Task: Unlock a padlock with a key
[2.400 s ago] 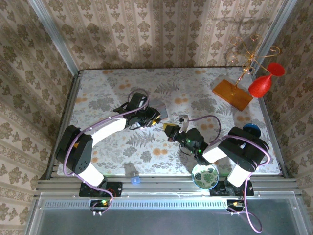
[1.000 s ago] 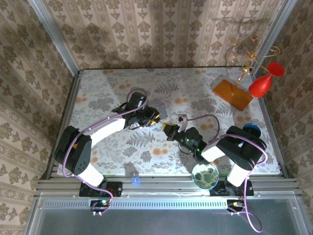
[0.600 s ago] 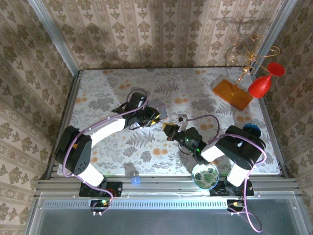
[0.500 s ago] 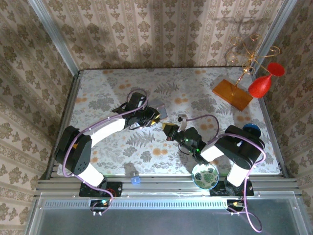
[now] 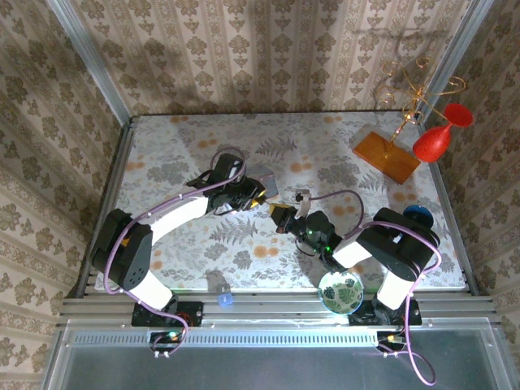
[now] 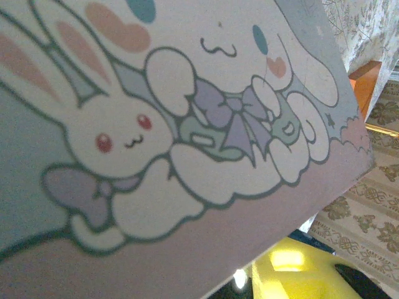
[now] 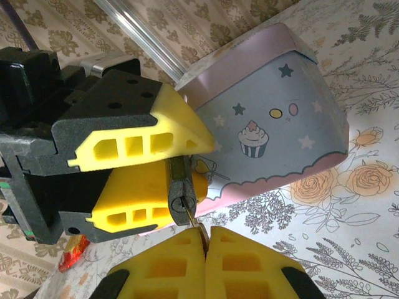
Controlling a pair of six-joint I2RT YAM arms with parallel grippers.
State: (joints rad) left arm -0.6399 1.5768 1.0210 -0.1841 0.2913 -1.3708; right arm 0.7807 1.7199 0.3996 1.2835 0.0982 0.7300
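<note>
Beside the tin (image 7: 274,118), left jaws clamp padlock (image 7: 181,194); right jaws, together, pinch key (image 7: 190,218) tip at its keyhole.

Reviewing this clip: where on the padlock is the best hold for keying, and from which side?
Across its flat body sides, coming from the shackle end, as the left gripper does with the padlock. That leaves the keyhole end bare, facing the key pinched in the right gripper. Pads over that end would likely block it.
</note>
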